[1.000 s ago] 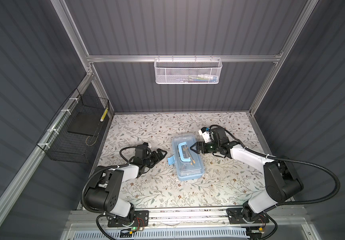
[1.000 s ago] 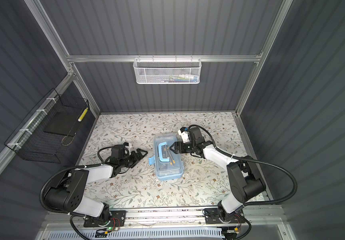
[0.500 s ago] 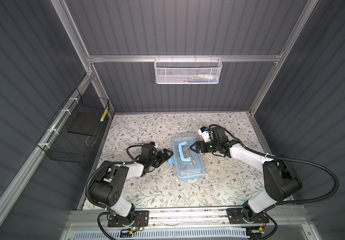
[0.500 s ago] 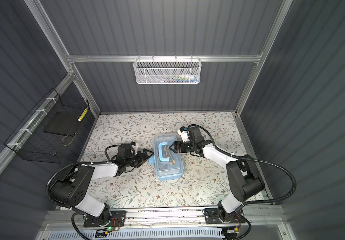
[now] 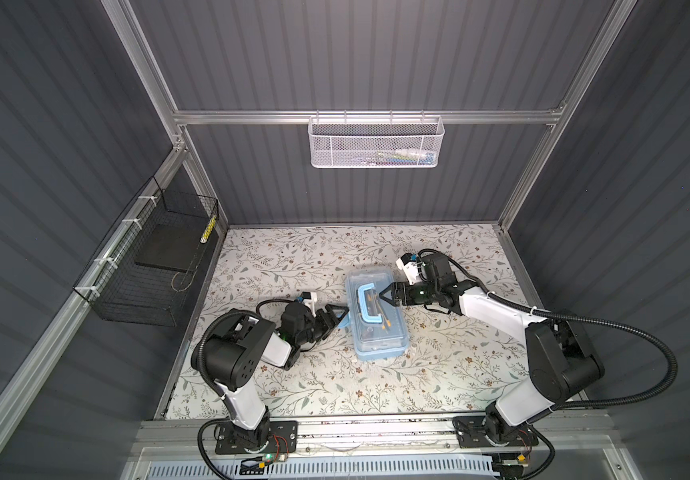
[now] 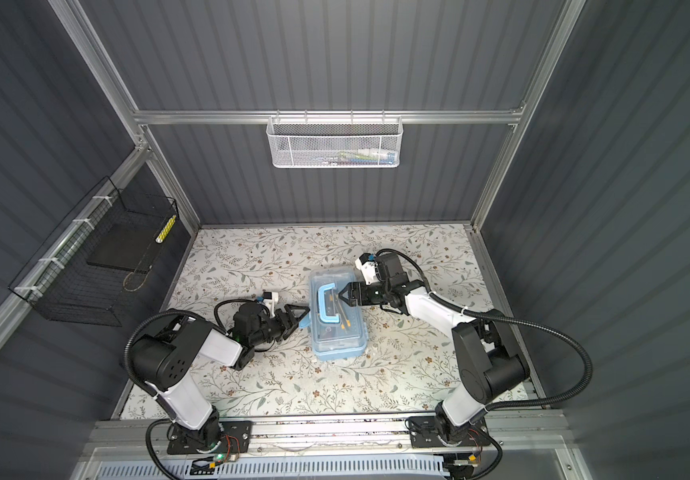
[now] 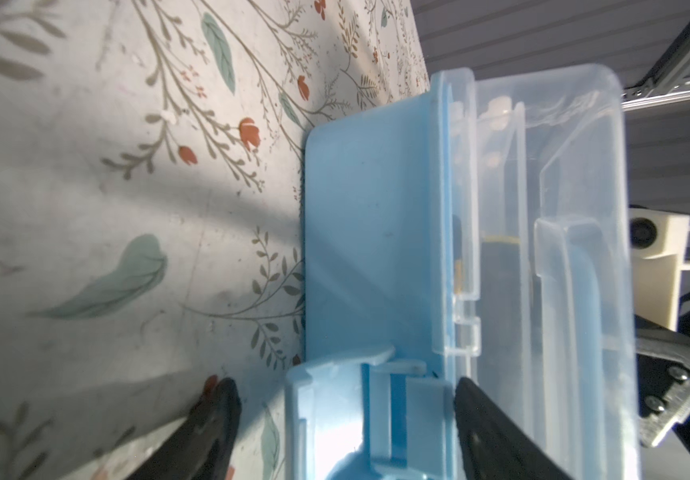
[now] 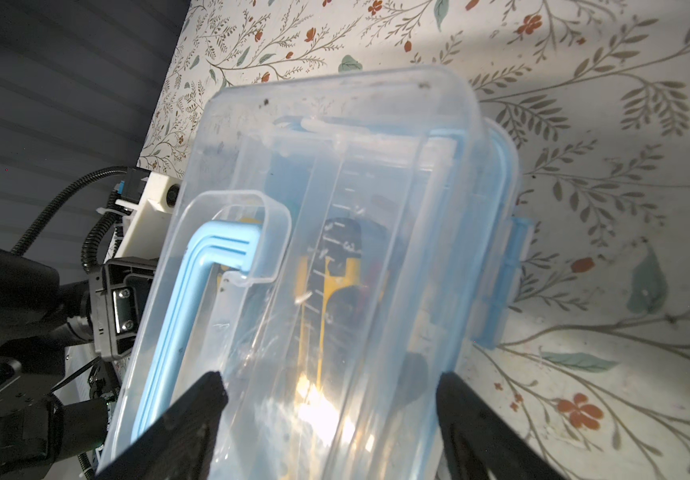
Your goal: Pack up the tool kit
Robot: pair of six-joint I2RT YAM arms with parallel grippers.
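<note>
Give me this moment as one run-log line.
tool kit: on table, lid down | left gripper: open, jaws astride side latch | right gripper: open, over lid, nothing held

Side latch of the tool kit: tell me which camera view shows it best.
The left wrist view: the latch fills the foreground, flipped out from the tool kit, between the left gripper fingers. Both top views show only a small blue tab. The right wrist view shows only the opposite side's latch.
</note>
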